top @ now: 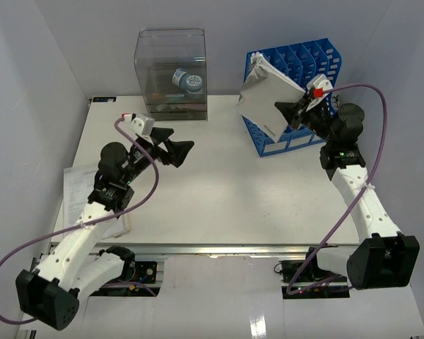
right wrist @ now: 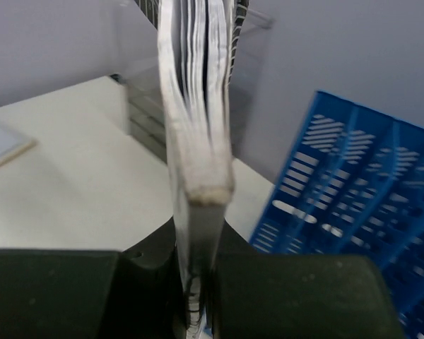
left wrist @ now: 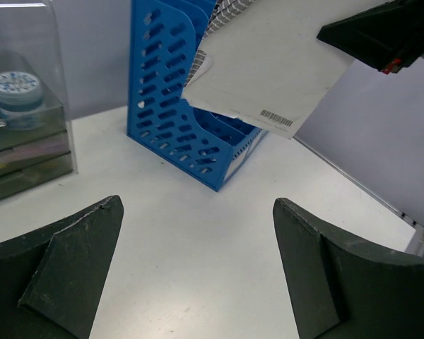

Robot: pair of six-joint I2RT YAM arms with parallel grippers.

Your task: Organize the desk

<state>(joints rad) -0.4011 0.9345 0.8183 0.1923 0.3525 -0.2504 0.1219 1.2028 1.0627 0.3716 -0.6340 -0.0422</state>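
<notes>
The white desk spans the top view. My right gripper is shut on one edge of a thick white spiral-bound notebook and holds it tilted in the air at the left end of the blue file rack. In the right wrist view the notebook stands edge-on between the closed jaws of that gripper. My left gripper hovers open over the middle left of the desk, its fingers wide apart with only bare tabletop between them. It faces the notebook.
A clear plastic drawer box stands at the back, with a round tin on its drawers. A printed sheet lies at the desk's left edge beside the left arm. White walls close in the desk on three sides.
</notes>
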